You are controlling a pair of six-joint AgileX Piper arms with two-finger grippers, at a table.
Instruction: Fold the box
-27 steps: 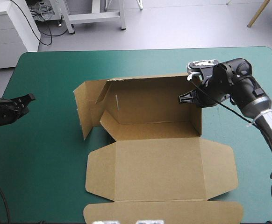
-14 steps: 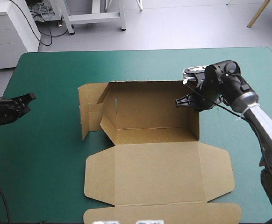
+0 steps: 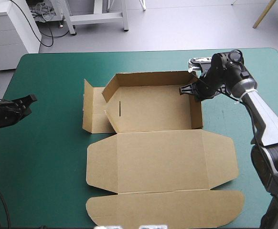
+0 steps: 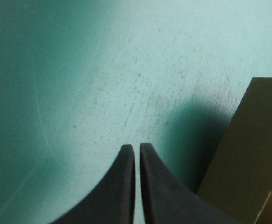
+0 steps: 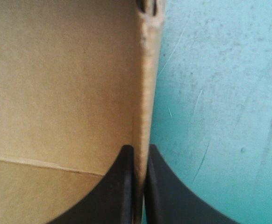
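Brown cardboard box point(image 3: 153, 107) is being gripped at its raised right wall point(image 3: 199, 112) by the right gripper point(image 3: 190, 90). Its two broad black fingers are being pressed all but together on the board. In the right wrist view the wall's thin top edge point(image 5: 145, 93) is being pinched between them, with the box's inside on one side and bare cover on the other.

Outward from that grip, the box is being shown as a half-formed tray near the middle of the table's teal-green cover point(image 3: 48, 157). The far wall and right wall are standing. The broad flat lid panel point(image 3: 163, 162) is lying toward the near edge. The left side panel point(image 3: 93, 112) is swung outward from the tray and is not tucked.

The left gripper point(image 3: 30, 100) is being held raised near the table's left edge, well apart from the box, its black fingers closed tip to tip on nothing. A corner of brown board point(image 4: 248, 154), probably that left panel, is being seen ahead of it and off to one side.

The step in hand is judged to be the setting of the right wall. Next, the left side is likely to need raising. For that, the left fingers are being called on to open, reach the panel's free edge and turn it inward while the right wall is being steadied.
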